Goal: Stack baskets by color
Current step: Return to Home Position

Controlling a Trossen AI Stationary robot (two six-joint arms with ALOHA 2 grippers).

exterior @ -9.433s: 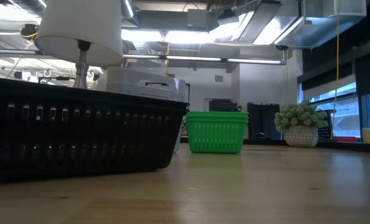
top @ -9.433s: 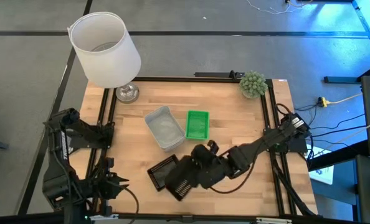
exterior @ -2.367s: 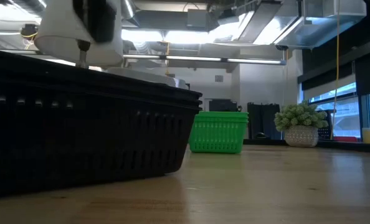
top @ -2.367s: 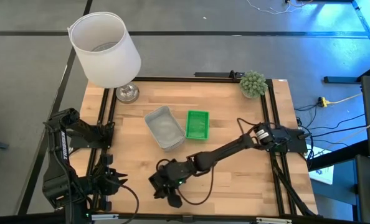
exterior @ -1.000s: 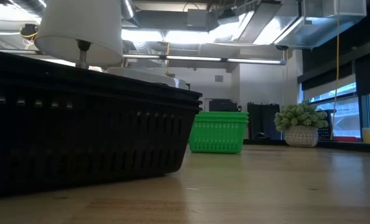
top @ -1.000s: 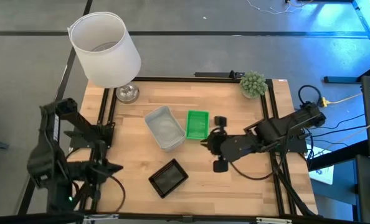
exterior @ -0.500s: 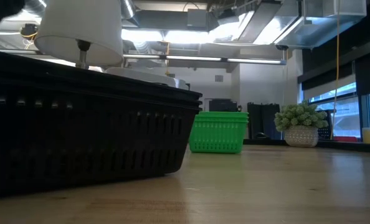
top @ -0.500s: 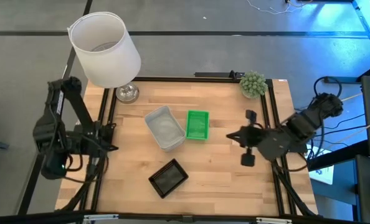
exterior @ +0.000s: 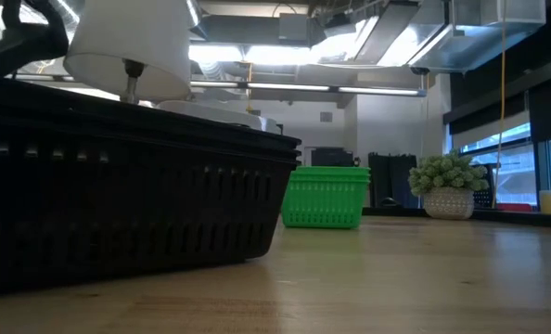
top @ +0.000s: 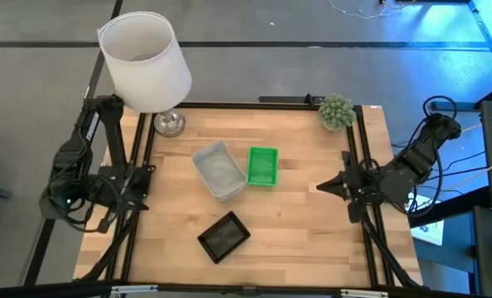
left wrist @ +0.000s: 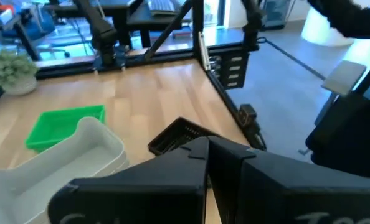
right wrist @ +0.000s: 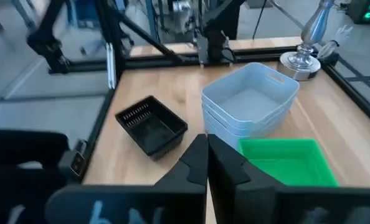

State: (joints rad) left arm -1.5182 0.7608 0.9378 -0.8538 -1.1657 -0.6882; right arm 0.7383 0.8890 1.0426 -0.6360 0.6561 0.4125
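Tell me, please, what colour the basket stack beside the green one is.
The basket stack is translucent grey-white, clearest in the right wrist view.

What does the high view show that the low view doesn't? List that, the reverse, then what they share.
Only the high view: the right arm at the right edge of the table, and the baskets' insides. Only the low view: the baskets' mesh side walls, and the room behind with its ceiling lights. Both: the black stack, the green stack, the grey-white stack (in the low view barely peeking over the black one), the plant and the lamp.
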